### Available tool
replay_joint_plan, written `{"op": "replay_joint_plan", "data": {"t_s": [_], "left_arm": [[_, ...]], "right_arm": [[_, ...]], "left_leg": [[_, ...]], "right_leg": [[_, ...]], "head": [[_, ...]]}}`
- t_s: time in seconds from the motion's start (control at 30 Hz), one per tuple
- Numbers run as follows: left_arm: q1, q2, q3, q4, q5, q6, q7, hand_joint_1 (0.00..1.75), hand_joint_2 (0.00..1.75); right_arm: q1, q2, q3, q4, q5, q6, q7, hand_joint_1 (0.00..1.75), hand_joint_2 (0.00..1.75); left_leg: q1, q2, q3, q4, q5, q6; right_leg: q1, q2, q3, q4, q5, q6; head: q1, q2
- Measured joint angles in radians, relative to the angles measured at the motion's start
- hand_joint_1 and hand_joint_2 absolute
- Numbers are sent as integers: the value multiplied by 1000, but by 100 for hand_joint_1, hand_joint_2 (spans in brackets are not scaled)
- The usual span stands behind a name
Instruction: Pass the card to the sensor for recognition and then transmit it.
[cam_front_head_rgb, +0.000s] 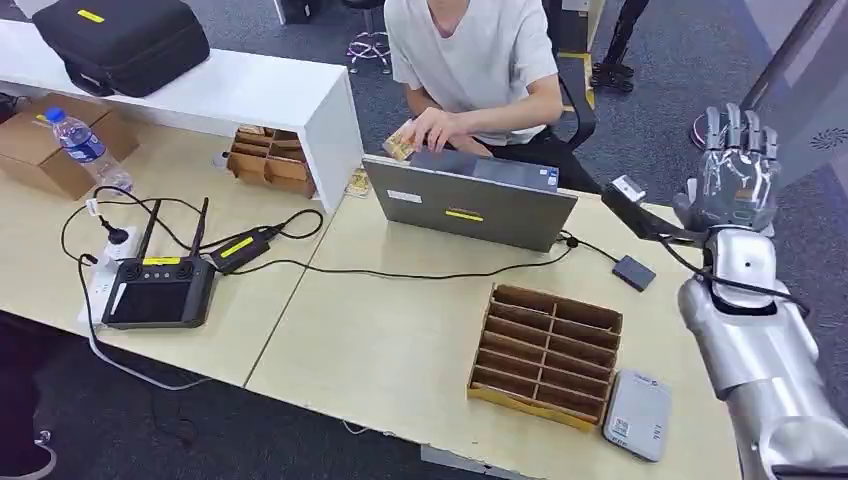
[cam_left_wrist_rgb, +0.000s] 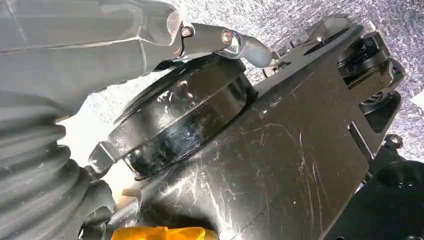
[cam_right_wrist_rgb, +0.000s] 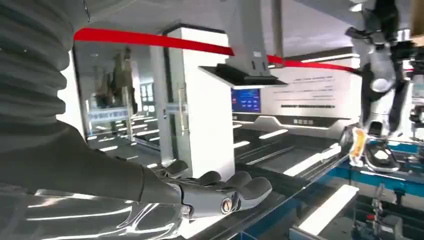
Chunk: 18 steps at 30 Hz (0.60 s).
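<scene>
My right hand (cam_front_head_rgb: 738, 170) is raised upright over the table's right end, fingers straight and slightly spread, with nothing in it. In the right wrist view its fingers (cam_right_wrist_rgb: 235, 190) stretch out flat and empty. A small black sensor box (cam_front_head_rgb: 633, 272) lies on the table left of that hand, wired to the laptop (cam_front_head_rgb: 470, 205). Behind the laptop a person's hand (cam_front_head_rgb: 435, 128) holds a tan card (cam_front_head_rgb: 400, 145). My left hand (cam_left_wrist_rgb: 75, 65) hangs low with its thumb stretched out, gripping nothing.
A cardboard divider tray (cam_front_head_rgb: 545, 355) and a grey flat device (cam_front_head_rgb: 638, 413) sit near the table's front right. A black controller (cam_front_head_rgb: 158, 290), cables and a power strip lie at the left. A white shelf (cam_front_head_rgb: 250, 95) carries a black bag (cam_front_head_rgb: 122, 40); a water bottle (cam_front_head_rgb: 85, 148) stands below it.
</scene>
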Motion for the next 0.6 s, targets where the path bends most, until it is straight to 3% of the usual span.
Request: {"op": "replay_joint_plan", "data": {"t_s": [0.27,0.6], "left_arm": [[8,5,0,0,26,1,-19,0,175],[17,8,0,0,55,2,-21,0,175]], "right_arm": [[-17,-139,-33,94,71,41,71,0,175],[-10,-384,-139,195,72,57,124,0,175]], "left_leg": [[0,-3,-1,1,0,0],[0,-4,-2,2,-1,1]], "right_leg": [[0,-3,0,-1,0,0],[0,-4,0,-2,0,0]], "head": [[0,0],[0,0]]}}
